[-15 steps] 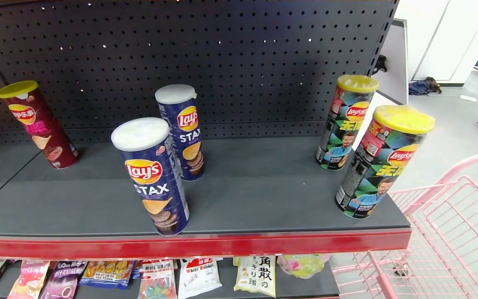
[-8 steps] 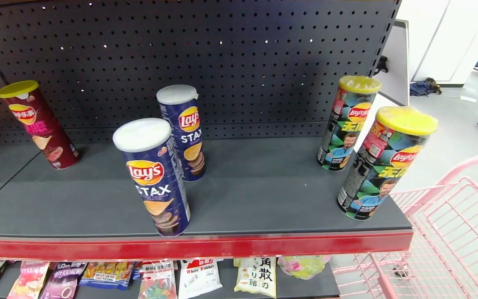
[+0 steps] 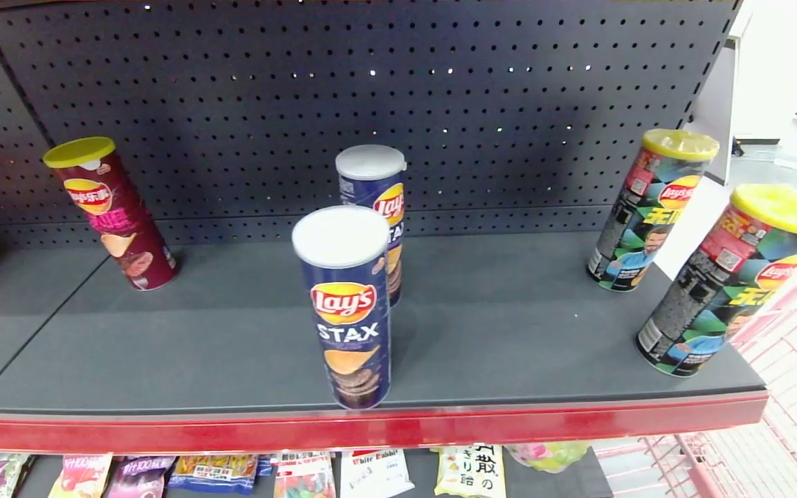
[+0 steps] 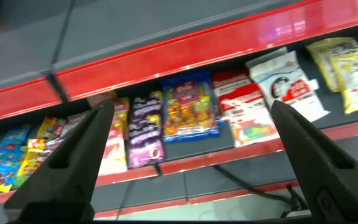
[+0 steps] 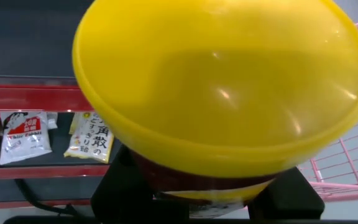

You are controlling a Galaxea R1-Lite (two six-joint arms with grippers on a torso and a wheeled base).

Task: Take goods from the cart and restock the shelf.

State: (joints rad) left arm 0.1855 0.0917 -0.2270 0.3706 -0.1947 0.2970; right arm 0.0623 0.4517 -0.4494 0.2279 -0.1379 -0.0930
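A grey shelf [image 3: 509, 332] is backed by pegboard. The left gripper [image 4: 191, 104] is held wide open and empty before snack bags [image 4: 253, 118]. The right gripper [image 5: 204, 198] is clamped on a yellow-lidded can [image 5: 222, 81], with the cart [image 5: 347, 185] at lower right. Five cans are shelved: one maroon can [image 3: 111, 211] at upper left, two blue cans [image 3: 350, 311] at centre, two green cans [image 3: 730, 283] at right.

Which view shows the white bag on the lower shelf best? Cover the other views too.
Left wrist view: the white bag shows nearly whole, front on. Head view cuts off its lower part. Right wrist view has it whole but small.
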